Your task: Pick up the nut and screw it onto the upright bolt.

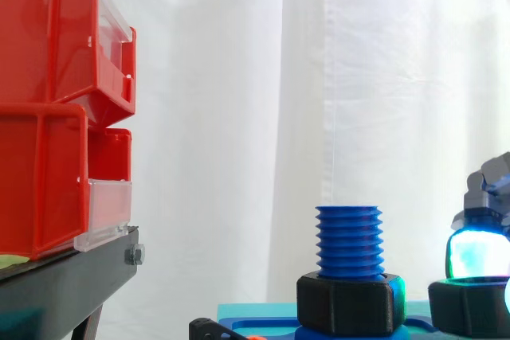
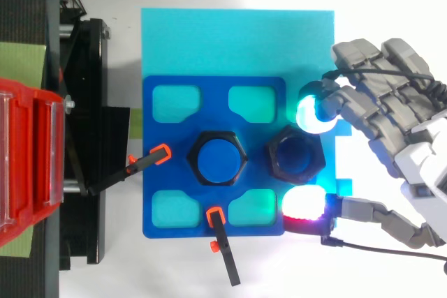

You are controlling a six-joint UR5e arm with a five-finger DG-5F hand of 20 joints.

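A blue threaded bolt (image 1: 348,240) stands upright in the middle of a blue plate (image 2: 159,172). One black nut (image 2: 202,141) sits round its base. A second black nut (image 2: 279,165) lies flat on the plate just right of the bolt and appears in the side view as the nut (image 1: 470,308) at the lower right. My hand (image 2: 412,151) reaches in from the right and is open. One glowing cyan fingertip (image 2: 313,112) stands beyond the loose nut and a white-magenta one (image 2: 304,205) on its near side. Both are a little apart from it.
The blue plate lies on a cyan sheet (image 2: 237,40) and is held by two black clamps with orange tips (image 2: 160,153), (image 2: 215,215). Stacked red bins (image 1: 56,109) stand on a black stand (image 1: 64,276) at the left.
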